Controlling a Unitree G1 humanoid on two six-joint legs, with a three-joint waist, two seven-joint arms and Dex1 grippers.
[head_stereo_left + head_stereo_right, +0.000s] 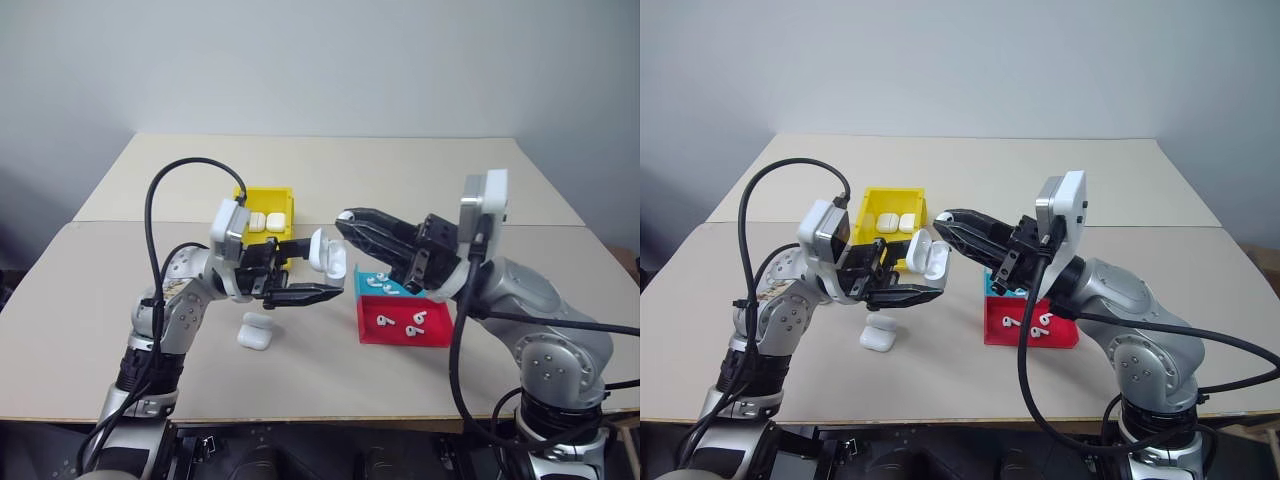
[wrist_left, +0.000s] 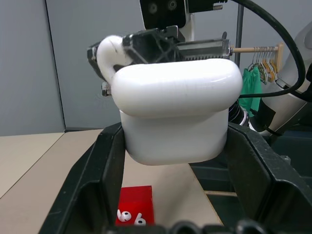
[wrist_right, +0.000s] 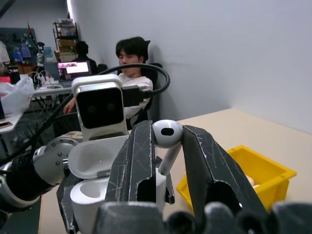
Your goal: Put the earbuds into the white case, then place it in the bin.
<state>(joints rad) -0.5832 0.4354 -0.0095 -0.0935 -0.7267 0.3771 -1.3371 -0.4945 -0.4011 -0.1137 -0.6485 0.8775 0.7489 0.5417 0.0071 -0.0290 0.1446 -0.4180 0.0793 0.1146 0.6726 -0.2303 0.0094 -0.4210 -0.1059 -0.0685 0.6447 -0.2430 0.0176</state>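
Note:
My left gripper (image 1: pixel 316 273) is shut on the white case (image 1: pixel 327 254), held above the table with its lid hinged open. The case body sits between the black fingers (image 2: pixel 253 165) in the left wrist view. My right gripper (image 1: pixel 348 226) reaches in from the right, its tips right at the open case. It is shut on one earbud (image 3: pixel 166 134), whose stem points down toward the case's open cavity (image 3: pixel 90 195). More earbuds (image 1: pixel 401 322) lie in the red tray compartment. The yellow bin (image 1: pixel 268 196) stands behind the left gripper.
White cases (image 1: pixel 264 220) lie inside the bin. Another open white case (image 1: pixel 255 332) rests on the table under my left gripper. The red and cyan tray (image 1: pixel 432 338) sits below my right arm. A seam (image 1: pixel 560 226) joins two tabletops.

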